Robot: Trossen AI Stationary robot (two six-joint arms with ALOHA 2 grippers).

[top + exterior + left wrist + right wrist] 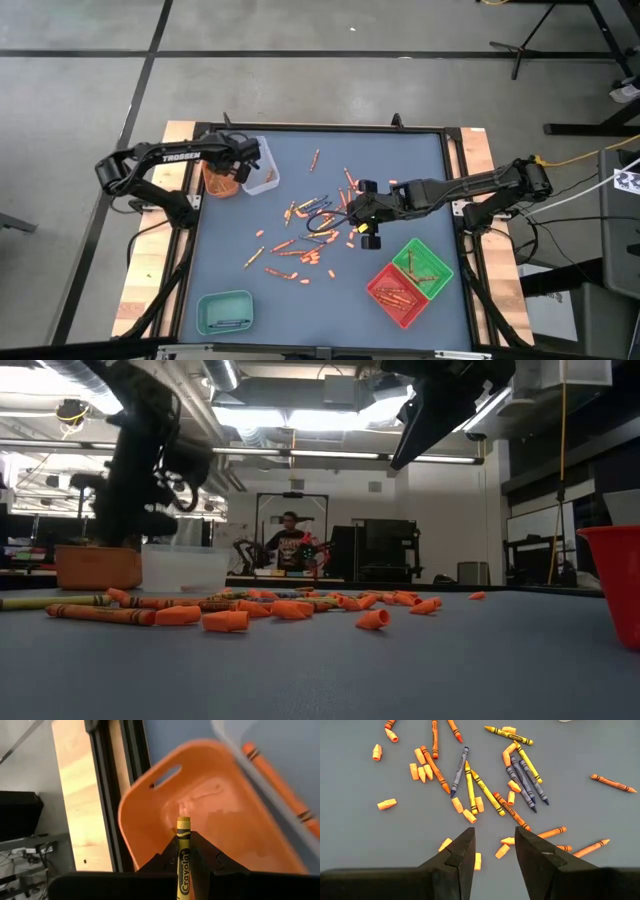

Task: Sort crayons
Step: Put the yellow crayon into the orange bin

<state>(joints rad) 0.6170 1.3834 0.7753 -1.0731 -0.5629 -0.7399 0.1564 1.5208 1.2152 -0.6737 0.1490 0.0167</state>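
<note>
My left claw (184, 851) is pinched tight on one yellow crayon (183, 845), held above the orange tray (150, 805) at the far left of the table (420, 170), the crayon's blunt end pointing down into the tray. The clear tray (264, 170) sits just beside it on the right, a long orange crayon (277, 782) showing through its wall.

My right claw (494, 851) hangs partly open and empty over the scatter in the middle of the table, where the loose crayons (470, 785) lie: yellow and blue ones crossing each other, orange ones and orange stubs all about. More crayons already rest in the red tray (397, 292) and green tray (424, 262) at the near right; the teal tray (224, 312) sits near left.

The risks, as I judge them: a yellow crayon let go from this height may bounce off the tray's sloped wall and roll out, or end among the wrong colour if this tray is meant for orange. On the right, the crayons lie so close and crossed that closing on one may catch its neighbour or flick stubs across the table.
</note>
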